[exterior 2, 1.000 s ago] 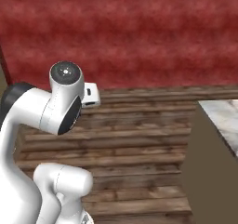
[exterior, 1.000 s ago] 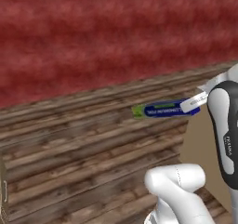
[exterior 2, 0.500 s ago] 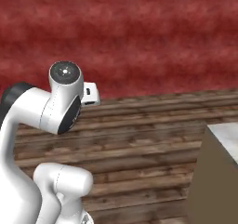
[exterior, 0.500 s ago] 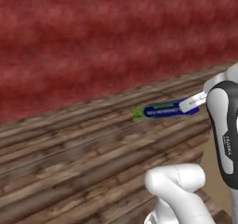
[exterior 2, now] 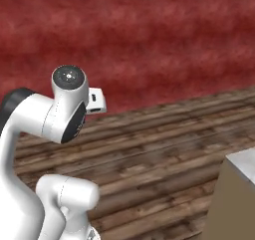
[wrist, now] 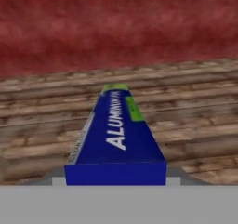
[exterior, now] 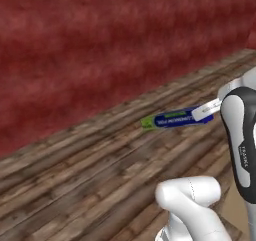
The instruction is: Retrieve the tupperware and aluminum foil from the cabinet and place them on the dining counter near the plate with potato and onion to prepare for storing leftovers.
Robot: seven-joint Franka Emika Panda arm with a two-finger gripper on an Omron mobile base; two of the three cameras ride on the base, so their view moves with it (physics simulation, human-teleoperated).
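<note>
Behind everything, you are facing a dark red wall (exterior: 100,50) rising over a wooden plank floor (exterior: 90,185). Above that floor, your claw (exterior: 206,111) is grasping the aluminum foil (exterior: 175,119), its green end pointing away from you.

- The aluminum foil (exterior: 176,119) is showing as a long, narrow dark blue box with a green far end and white lettering along its side.
- It is hanging roughly level in the air above the wooden plank floor, with the red wall behind it, touching neither.
- Its near end is sitting at the white hand at the arm's tip in the left base view, and its green end is pointing away from the arm, toward the wall.
- In the hand view the aluminum foil (wrist: 116,139) is stretching straight away from the camera, its top face reading "ALUMINUM" in white, with a green patch beside the lettering.
- The dining counter (exterior 2: 238,165) is showing one pale corner over a tan side at the lower right of the right base view.
</note>
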